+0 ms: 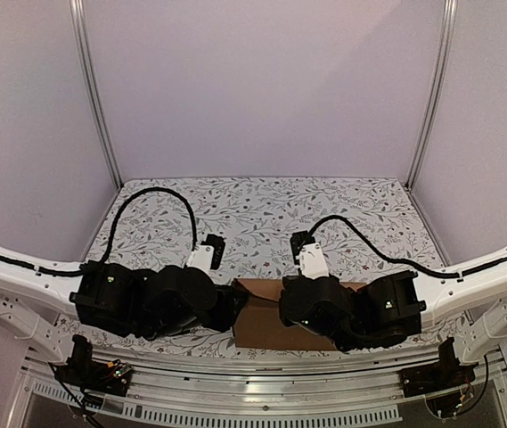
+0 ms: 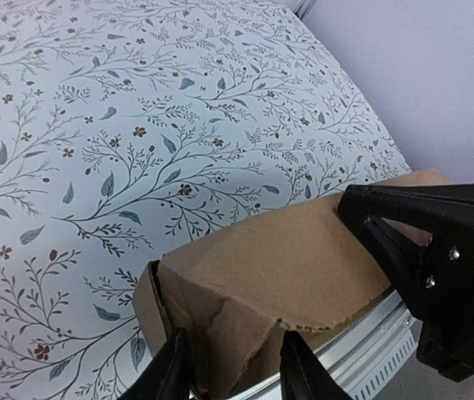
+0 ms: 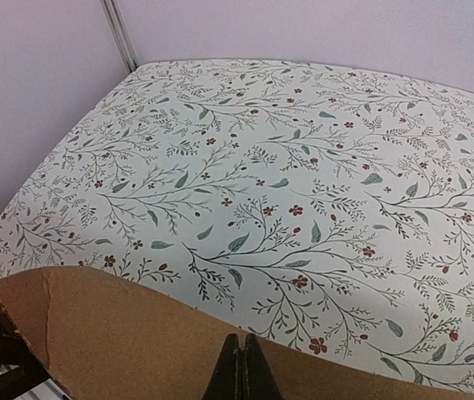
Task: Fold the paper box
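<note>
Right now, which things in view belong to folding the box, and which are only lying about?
Job: brown corrugated cardboard box; left end effector; right end effector.
Only around: white floral tablecloth; black cables.

Robot lab booth, plain walls (image 1: 262, 80), aluminium frame (image 1: 98, 98)

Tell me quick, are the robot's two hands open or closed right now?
Left gripper: open, straddling one end of the paper box.
Right gripper: closed, at the paper box edge; nothing visibly pinched.
</note>
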Robot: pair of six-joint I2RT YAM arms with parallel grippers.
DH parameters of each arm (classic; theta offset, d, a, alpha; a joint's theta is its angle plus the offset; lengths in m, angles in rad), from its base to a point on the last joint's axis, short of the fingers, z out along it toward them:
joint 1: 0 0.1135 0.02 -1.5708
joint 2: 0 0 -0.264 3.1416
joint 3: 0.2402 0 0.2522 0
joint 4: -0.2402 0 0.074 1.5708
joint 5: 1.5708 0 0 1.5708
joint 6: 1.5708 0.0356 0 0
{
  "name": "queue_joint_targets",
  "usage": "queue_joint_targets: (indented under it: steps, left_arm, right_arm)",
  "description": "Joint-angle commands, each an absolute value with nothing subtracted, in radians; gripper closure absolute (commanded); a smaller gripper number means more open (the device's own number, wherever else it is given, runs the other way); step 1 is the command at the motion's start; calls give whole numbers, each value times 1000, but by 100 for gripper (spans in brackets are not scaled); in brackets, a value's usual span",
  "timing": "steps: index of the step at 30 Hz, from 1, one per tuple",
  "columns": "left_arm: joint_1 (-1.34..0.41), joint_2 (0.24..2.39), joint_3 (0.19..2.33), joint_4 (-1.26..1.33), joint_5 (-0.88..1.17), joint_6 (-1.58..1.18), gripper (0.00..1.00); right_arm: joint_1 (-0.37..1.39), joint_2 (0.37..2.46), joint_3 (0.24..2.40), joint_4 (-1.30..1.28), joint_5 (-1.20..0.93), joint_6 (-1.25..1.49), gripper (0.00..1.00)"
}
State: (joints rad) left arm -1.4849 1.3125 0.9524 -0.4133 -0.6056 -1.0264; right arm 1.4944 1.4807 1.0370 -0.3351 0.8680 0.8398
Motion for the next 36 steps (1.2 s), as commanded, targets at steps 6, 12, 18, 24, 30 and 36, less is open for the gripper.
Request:
queue_joint_targets:
  steps: [6,12,18,24,30,36]
  left_arm:
    - [-1500,1114,842,-695,-358,-874,61]
    - [-1468,893,803,-701,-384,-861,61]
    - [-1319,793,781,-556,-237,-743,82]
    - [-1141,881,824,-394,44,-644,99]
    - [-1005,982,871,-266,223,-594,100]
    - [-926,1099,918,-150,423,-610,100]
  right_arm:
    - [1501,1549,929,-461,773,902,100]
    - [1500,1551,919,-462,766,910,100]
    - [1502,1544,904,-445,751,887,100]
    - [1502,1518,873,-415,734,858,100]
    - [1501,1495,857,-414,716,849,100]
    - [1501,1482,850,-432,701,857,100]
